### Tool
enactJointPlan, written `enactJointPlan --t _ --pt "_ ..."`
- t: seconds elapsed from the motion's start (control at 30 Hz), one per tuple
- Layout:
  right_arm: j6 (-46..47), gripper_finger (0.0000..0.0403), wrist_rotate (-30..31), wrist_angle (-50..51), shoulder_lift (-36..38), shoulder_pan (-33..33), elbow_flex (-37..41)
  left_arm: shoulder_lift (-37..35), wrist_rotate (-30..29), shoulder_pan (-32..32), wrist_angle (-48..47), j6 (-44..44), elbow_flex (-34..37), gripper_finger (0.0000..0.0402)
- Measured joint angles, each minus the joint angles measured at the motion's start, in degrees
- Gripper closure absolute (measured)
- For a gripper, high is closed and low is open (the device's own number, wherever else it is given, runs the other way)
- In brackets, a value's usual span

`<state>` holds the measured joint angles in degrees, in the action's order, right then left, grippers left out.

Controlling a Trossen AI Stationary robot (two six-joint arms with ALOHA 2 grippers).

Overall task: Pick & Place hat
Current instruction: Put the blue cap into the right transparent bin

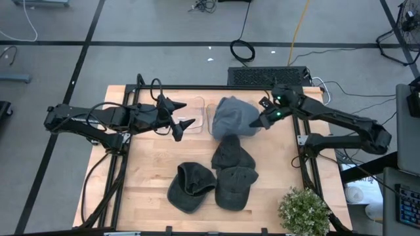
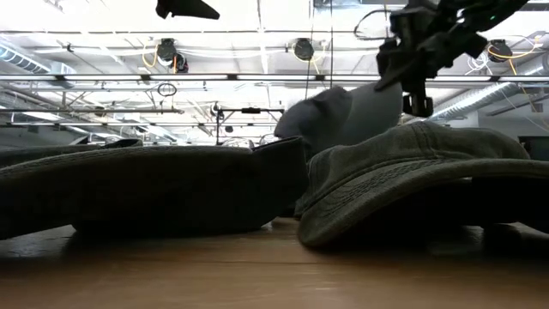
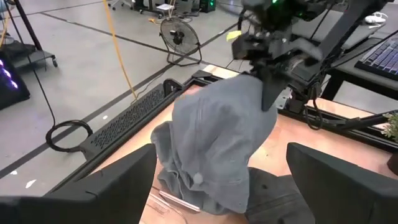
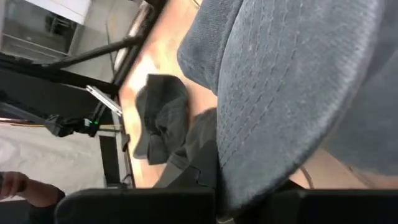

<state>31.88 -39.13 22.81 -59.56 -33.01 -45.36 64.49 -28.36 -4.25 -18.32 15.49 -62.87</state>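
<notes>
A grey-blue hat [image 1: 233, 118] sits at the far middle of the table, and my right gripper [image 1: 261, 121] is shut on its right side. In the left wrist view the grey-blue hat [image 3: 214, 143] droops below that gripper. My left gripper [image 1: 180, 121] is open, a little to the left of the hat, pointing at it and touching nothing. Three dark hats lie flat on the table nearer the front: one in the middle [image 1: 233, 154], one front left [image 1: 191, 187], one front right [image 1: 235, 187]. My right gripper holds the grey-blue hat by its stitched brim [image 4: 261, 155], pinched between the two fingers [image 4: 137, 205]. It comes slanting down from the table's right side. The crown hangs below and to the left, and its bunched lower part [image 3: 186, 186] lies by a clear tray.
A clear plastic tray [image 1: 193, 115] lies between my left gripper and the grey-blue hat. A potted plant [image 1: 303, 210] stands at the near right corner. The black table frame [image 1: 305, 157] runs along the edges. Bare wood shows at the near left [image 1: 141, 177].
</notes>
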Motion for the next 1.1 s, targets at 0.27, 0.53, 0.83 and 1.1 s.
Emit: enactJointPlan --t 0.27,0.53,0.83,1.1 --pt "-0.9 0.0394 3.9 0.1 -5.4 -0.2 -0.1 0.0 1.8 0.0 -0.1 0.0 0.0 0.0032" --pt "-9.1 0.0372 11.4 0.8 -5.8 -0.3 0.0 0.0 3.4 -0.8 -1.9 1.6 0.0 0.0040" --pt "-10.1 0.0232 13.0 0.8 -4.6 -0.3 0.1 0.0 3.5 -1.5 -2.9 1.8 0.0 0.0038" --pt "-8.5 0.0153 20.6 1.0 -1.9 -0.6 0.1 0.0 3.5 -1.6 -2.9 2.0 0.0 0.0044"
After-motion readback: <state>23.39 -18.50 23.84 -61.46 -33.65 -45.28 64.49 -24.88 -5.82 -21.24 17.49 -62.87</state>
